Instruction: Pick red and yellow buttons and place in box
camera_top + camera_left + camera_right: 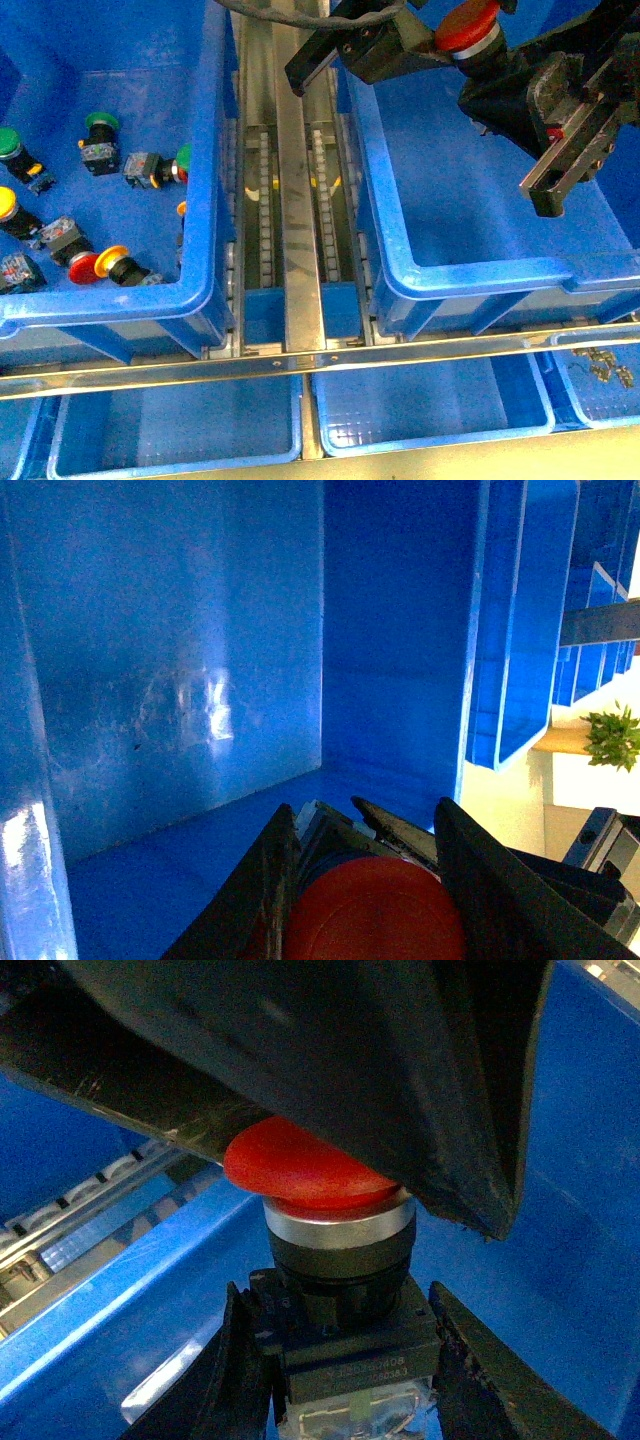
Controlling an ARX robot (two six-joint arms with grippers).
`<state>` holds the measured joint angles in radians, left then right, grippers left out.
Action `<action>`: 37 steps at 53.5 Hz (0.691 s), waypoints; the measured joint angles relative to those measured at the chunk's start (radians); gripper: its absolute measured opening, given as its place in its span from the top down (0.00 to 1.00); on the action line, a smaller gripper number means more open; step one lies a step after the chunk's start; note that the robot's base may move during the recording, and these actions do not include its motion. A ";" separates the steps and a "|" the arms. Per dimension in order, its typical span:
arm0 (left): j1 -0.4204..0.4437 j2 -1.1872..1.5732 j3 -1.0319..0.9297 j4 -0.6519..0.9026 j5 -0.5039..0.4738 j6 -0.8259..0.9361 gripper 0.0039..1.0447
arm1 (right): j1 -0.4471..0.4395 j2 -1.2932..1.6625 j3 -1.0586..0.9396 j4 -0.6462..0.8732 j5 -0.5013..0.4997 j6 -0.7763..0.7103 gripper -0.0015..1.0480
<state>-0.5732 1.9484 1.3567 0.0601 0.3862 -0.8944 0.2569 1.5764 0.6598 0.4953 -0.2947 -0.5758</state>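
The left end effector [368, 832] is shut tight on the round cap of a red button [468, 28] — the cap is squeezed between its two black fingers [272, 880]. The right end effector [338, 1305] is closed on the same button lower down, with one finger pressed against each side of the black block body. So the button is gripped by both at once: the cap by the left one and the body by the right one. A shiny silver ring is seen just under the cap in the right wrist view.

The button is held up in the air over the far end of the box [470, 272]. It is not touching the box's floor or walls. The smooth blue walls of the box are seen in the left wrist view.

To the left of the box, past a grey metal rail [298, 250], a second big blue crate [110, 302] is seen. More buttons are lying in it — a second red button [82, 266] touching a yellow button [112, 258], another yellow one [6, 203] at the picture's edge, and three green buttons [100, 122]. Nearer the robot, shallow blue trays [430, 440] are lined up in a row, and small metal parts [600, 365] are seen in the right-hand one.
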 joint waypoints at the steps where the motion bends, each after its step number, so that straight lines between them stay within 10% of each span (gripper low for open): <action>1: 0.000 0.000 0.000 0.000 0.000 0.001 0.68 | 0.001 -0.001 -0.001 0.000 0.001 0.000 0.66; 8: 0.000 -0.005 -0.003 0.003 -0.010 0.009 0.67 | 0.005 -0.009 -0.009 0.000 0.006 0.015 0.66; 33: 0.035 -0.075 -0.085 0.030 -0.040 0.061 0.06 | 0.005 -0.059 -0.035 -0.006 -0.015 0.067 0.68; 37: 0.055 -0.101 -0.113 0.039 -0.018 0.059 0.08 | 0.003 -0.061 -0.042 -0.016 -0.003 0.068 0.68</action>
<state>-0.5182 1.8473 1.2442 0.0986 0.3687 -0.8352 0.2604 1.5154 0.6174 0.4797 -0.2974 -0.5079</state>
